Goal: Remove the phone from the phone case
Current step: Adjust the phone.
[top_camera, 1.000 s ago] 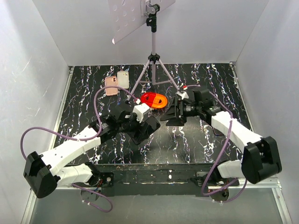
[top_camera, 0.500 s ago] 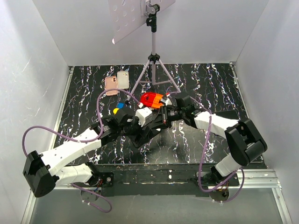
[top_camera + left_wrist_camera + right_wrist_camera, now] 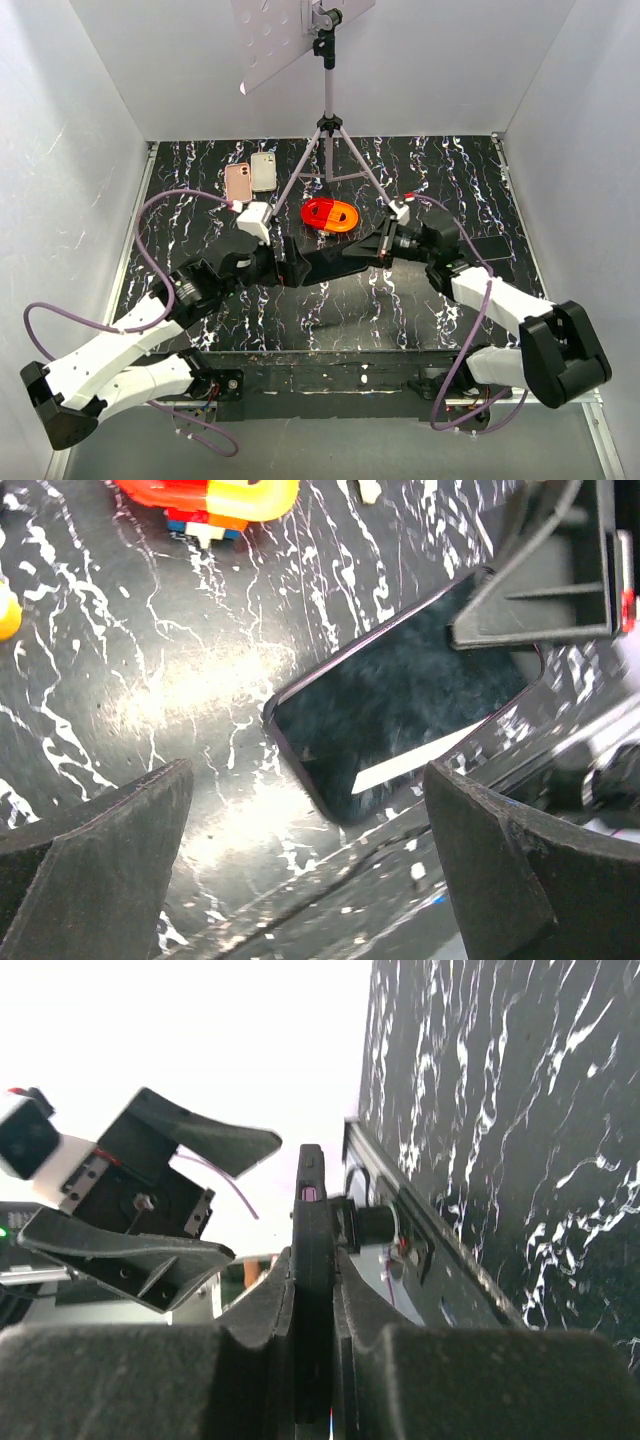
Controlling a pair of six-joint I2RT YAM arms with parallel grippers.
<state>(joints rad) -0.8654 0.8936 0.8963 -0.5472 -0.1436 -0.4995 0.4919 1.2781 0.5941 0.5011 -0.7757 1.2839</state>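
The phone, dark and still in its thin dark phone case, is held level above the middle of the table. My right gripper is shut on its right end; in the right wrist view the phone stands edge-on between the two pads, with the gripper clamped on it. In the left wrist view the phone lies screen-up, the right fingers on its far corner. My left gripper is open, its fingers wide apart just short of the phone's near end. It also shows open in the top view.
A red and orange toy lies behind the phone at the foot of a tripod. Two phone cases, one pink and one pale, lie at the back left. The white walls close in both sides.
My left gripper has opened, let go of the phone and risen. My right gripper came in from the right, shut on the phone's end and now holds it alone.
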